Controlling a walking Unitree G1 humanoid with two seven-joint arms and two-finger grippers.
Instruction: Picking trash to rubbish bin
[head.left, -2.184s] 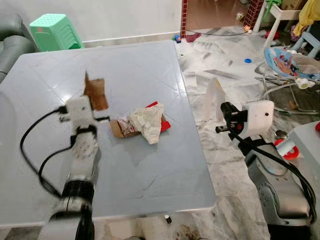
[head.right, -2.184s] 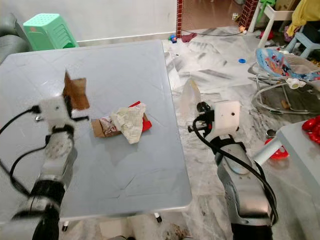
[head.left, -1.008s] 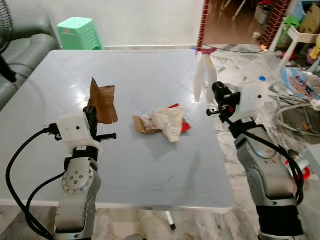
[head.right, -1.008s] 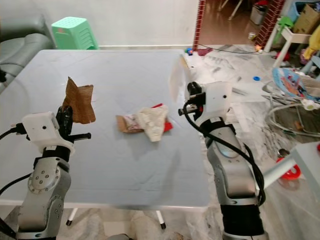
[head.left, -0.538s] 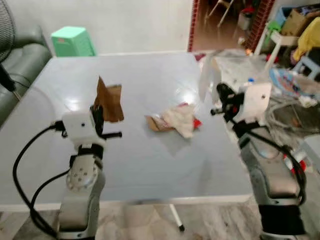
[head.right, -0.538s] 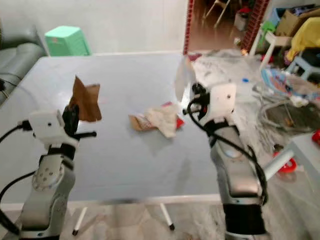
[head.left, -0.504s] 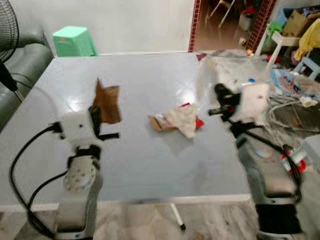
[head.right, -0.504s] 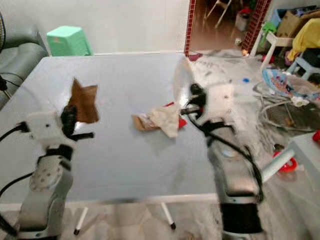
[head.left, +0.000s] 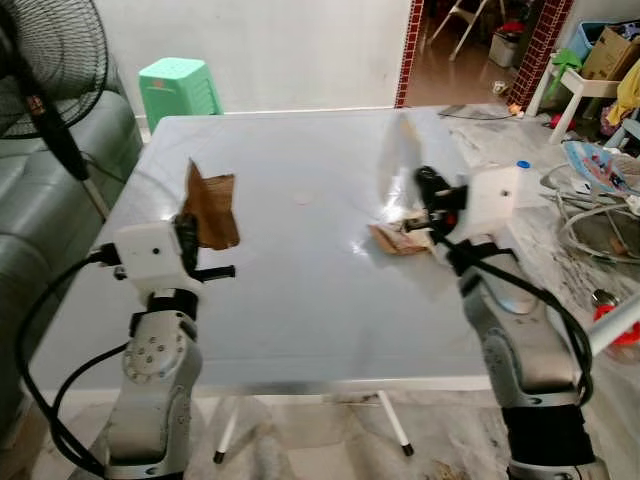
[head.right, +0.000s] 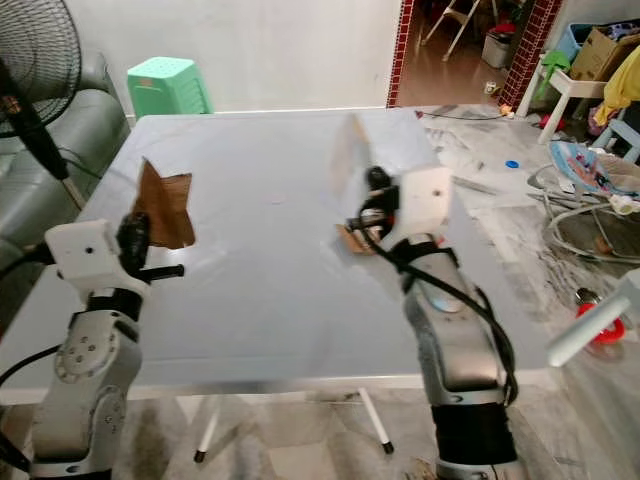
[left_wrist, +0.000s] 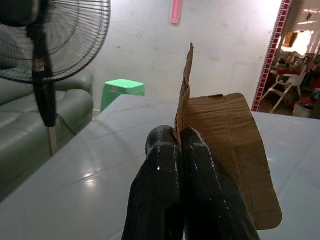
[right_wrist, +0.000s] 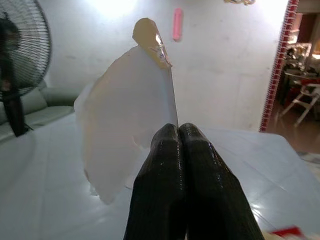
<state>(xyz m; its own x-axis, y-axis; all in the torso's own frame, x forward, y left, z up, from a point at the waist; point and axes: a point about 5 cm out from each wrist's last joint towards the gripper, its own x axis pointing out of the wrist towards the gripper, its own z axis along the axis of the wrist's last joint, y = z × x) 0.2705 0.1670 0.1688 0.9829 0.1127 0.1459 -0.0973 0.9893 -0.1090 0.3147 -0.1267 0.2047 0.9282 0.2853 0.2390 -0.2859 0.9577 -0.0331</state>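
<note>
We stand at the near edge of a pale grey bench, with a grey sofa and a standing fan to our left and a green stool beyond the far edge. No rubbish bin can be made out, so we judge the coming move is to carry what we hold away from the bench and find one.

Our left end effector is raised over the near left of the bench, its fingers pressed together on the edge of a brown cardboard scrap, which stands upright above the fingers with its long axis vertical. Our right end effector is raised over the right side of the bench, fingers likewise pinched together on a pale plastic sheet that also stands up from the tips. Just beyond and below the right end effector a small heap of wrappers lies on the bench; the right arm is much the nearer to it, but both end effectors are full.

Against the earlier frames our view has swung left, bringing in the sofa and fan, while both scraps stay clamped as before.
</note>
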